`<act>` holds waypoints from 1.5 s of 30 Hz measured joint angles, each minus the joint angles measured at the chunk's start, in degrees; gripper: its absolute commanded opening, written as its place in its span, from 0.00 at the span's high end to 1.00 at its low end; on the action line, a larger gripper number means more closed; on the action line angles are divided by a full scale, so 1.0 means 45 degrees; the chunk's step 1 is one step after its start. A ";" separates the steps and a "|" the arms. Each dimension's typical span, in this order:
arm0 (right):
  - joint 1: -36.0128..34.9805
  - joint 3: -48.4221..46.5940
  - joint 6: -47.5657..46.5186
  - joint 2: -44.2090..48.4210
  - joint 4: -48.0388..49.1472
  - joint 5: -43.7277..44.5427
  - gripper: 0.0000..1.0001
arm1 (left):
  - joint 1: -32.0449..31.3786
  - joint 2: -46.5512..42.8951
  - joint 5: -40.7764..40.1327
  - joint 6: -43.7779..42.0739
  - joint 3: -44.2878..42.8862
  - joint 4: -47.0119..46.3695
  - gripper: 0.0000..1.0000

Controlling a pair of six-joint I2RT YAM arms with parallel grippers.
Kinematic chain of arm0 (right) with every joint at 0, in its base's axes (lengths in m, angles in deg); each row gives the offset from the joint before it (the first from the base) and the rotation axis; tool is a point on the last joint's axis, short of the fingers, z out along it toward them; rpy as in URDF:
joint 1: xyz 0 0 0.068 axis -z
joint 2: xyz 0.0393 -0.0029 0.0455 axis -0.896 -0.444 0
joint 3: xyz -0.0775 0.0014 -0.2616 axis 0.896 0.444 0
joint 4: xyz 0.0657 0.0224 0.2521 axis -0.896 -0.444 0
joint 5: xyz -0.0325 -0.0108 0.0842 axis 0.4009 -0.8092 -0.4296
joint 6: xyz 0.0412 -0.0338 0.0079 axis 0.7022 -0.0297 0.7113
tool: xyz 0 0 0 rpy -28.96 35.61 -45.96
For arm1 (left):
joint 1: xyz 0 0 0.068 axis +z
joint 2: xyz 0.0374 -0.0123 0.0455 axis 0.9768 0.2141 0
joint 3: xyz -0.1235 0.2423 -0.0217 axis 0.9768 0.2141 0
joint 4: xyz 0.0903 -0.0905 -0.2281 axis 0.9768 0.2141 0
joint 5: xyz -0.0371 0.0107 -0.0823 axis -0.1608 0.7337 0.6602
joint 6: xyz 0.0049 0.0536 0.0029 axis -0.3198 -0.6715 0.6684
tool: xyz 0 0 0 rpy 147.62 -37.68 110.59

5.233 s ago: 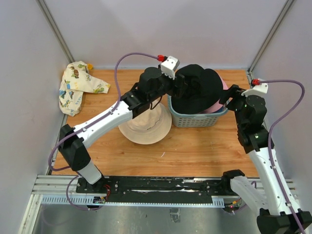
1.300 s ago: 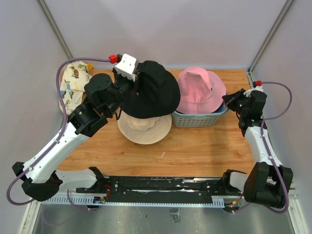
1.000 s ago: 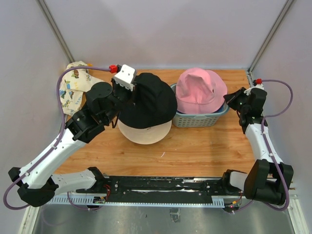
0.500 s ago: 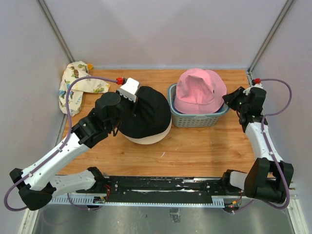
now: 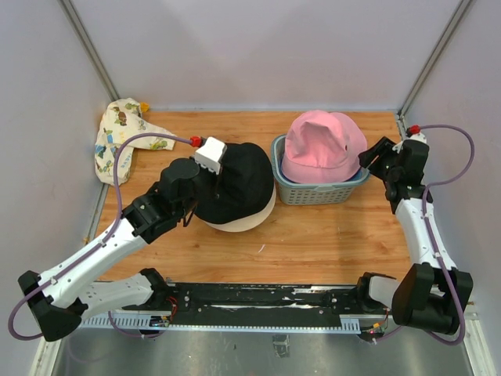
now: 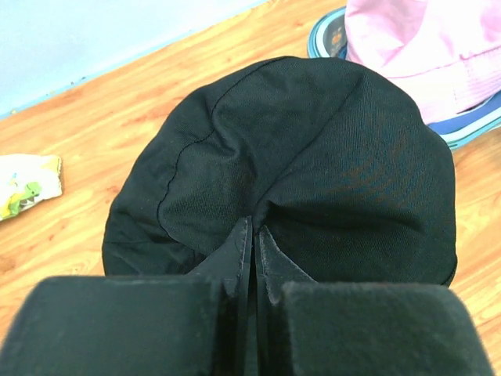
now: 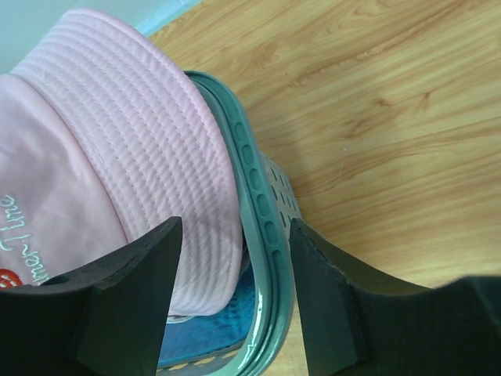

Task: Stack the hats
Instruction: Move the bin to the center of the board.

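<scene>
Now the black hat (image 5: 239, 182) sits crown-up on the cream hat (image 5: 252, 222), of which only a crescent of brim shows along the near side. A few seconds ago it hangs over the basket (image 5: 317, 193). A second ago it is in the air above the cream one, and half a second ago it is nearly down. So the carry across the worktop (image 5: 313, 235) is finished and two hats are stacked.

The left end effector (image 6: 251, 254) is pinched tight on a fold of black fabric at the left side of the crown, with creases radiating out from the grip. Judging by that, the release is not yet done. If the arm lifts away closed, it could drag the hat off the stack.

With the black hat gone, the pink hat (image 5: 322, 145) is on top in the basket, its brim draping over the rim. Some blue fabric (image 7: 207, 345) shows beneath it.

The right end effector (image 7: 235, 235) has stayed by the basket's right side since the earliest view. Its jaws stand wide apart, holding nothing, with the basket rim and the pink brim in the gap between them. I cannot tell whether they touch either one. The pink hat looks like the next one to go onto the stack.
</scene>
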 measured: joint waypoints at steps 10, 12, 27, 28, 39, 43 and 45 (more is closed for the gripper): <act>-0.0369 -0.0199 -0.0641 -0.0034 -0.0855 0.0486 0.41 | 0.0000 -0.0121 -0.0078 0.0685 0.0209 0.0219 0.70; -0.0525 -0.0199 -0.0763 -0.0136 -0.0903 0.0597 0.41 | 0.0000 -0.0238 -0.0189 0.0879 0.0223 0.0330 0.64; -0.0563 -0.0427 -0.0952 -0.1574 -0.1001 0.1428 0.73 | 0.0000 -0.0593 -0.1311 0.1588 0.0233 0.0486 0.25; -0.0563 -0.0505 -0.0952 -0.1632 -0.1054 0.1525 0.73 | 0.0000 -0.0597 -0.1413 0.1642 0.0233 0.0481 0.24; -0.0466 -0.1195 -0.0952 -0.1758 -0.1783 0.3259 0.71 | 0.0000 -0.1525 -0.3104 0.2064 0.0389 0.0389 0.16; -0.0466 -0.1200 -0.0928 -0.1681 -0.1768 0.3570 0.60 | 0.0010 -0.2429 -0.3920 0.2409 0.0913 0.0262 0.15; -0.0466 -0.1141 -0.0894 -0.1545 -0.1758 0.3701 0.53 | 0.0019 -0.2832 -0.4260 0.2667 0.1229 0.0155 0.14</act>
